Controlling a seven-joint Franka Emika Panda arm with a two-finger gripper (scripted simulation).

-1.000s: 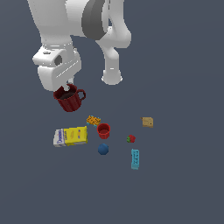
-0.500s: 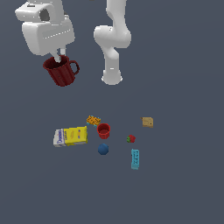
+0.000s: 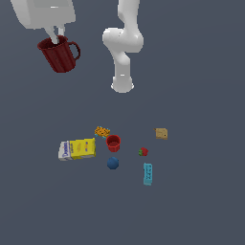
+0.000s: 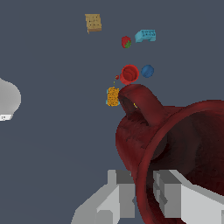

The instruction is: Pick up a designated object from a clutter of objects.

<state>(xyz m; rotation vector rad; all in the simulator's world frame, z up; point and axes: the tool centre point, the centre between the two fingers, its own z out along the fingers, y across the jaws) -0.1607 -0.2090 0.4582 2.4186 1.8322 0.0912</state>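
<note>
exterior view shows the gripper [image 3: 56, 39] holding the dark red mug [image 3: 60, 53] high above the clutter. its fingers [image 4: 168, 194] pinch the mug's rim.

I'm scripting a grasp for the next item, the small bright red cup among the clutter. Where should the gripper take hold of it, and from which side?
Grip the red cup by its rim wall, coming straight down from above, one finger inside and one outside. It stands upright with its mouth open upward and has no handle. The orange piece sits close on the exterior view's left, so a side approach looks crowded.
</note>
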